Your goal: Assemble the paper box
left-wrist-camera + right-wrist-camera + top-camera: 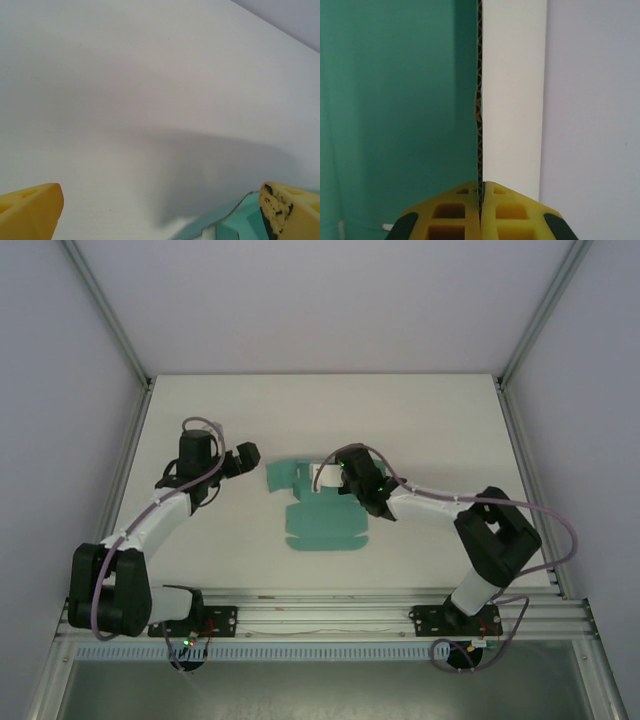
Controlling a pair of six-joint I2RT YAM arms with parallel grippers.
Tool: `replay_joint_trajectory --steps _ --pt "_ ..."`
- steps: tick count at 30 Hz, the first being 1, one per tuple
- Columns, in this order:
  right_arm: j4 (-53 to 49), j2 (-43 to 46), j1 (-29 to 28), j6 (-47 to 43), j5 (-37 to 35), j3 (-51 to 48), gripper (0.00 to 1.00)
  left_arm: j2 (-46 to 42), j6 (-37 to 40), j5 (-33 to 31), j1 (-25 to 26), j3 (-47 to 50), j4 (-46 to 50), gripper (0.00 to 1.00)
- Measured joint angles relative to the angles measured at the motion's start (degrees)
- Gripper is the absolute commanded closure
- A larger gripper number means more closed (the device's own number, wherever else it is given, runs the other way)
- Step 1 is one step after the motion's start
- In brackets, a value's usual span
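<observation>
Flap of paper box (pixel 325 525) pinched in the closed right claw (pixel 481 189); left claw (pixel 245 457) gapes empty.
Risk: lifting may drag the unpinned paper box or tear it at the fold.

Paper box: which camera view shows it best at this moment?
Top external: the whole teal paper box shows as a cut-out sheet on the table, flaps visible. Right wrist shows one panel edge-on, pinched in the right gripper, teal one side, white the other. Left wrist catches a teal corner low right.
</observation>
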State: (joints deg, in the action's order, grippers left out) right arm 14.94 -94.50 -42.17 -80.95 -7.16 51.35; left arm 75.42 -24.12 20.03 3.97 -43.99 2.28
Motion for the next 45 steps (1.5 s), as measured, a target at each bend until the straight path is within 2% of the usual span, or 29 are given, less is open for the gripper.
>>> replay_joint_trajectory --steps 5,11,18,23,26,34,40,45 --pt "6.34 -0.61 -0.17 -2.27 -1.75 -1.16 1.0 8.28 0.0 0.7 -0.02 -2.58 -1.9 0.02" --pt "10.29 -0.61 -0.28 -3.43 -3.3 -2.25 1.0 16.5 0.26 7.74 0.07 -4.24 -6.21 0.21" --pt "11.06 -0.61 -0.37 -3.21 -4.7 -2.93 1.0 17.62 2.1 16.55 2.99 -3.85 -13.51 0.39" --pt "11.06 -0.61 -0.55 -3.04 -5.49 -2.93 1.0 17.62 3.98 21.64 5.33 -1.57 -17.46 0.48" --pt "11.23 -0.61 -0.55 -2.75 -5.51 -2.93 1.0 17.62 5.22 23.43 6.6 -0.63 -19.32 0.49" --pt "13.77 -0.76 -0.57 -3.96 -5.97 -3.61 1.0 18.14 7.34 23.19 9.25 -0.5 -20.41 0.5" --pt "24.41 -5.44 -0.92 -8.11 -9.4 -7.41 1.0 18.43 8.61 17.99 10.32 0.94 -21.46 0.49" --pt "32.57 -8.55 -1.33 -9.77 -11.13 -9.03 1.0 18.8 11.28 14.73 13.31 3.78 -22.8 0.49"
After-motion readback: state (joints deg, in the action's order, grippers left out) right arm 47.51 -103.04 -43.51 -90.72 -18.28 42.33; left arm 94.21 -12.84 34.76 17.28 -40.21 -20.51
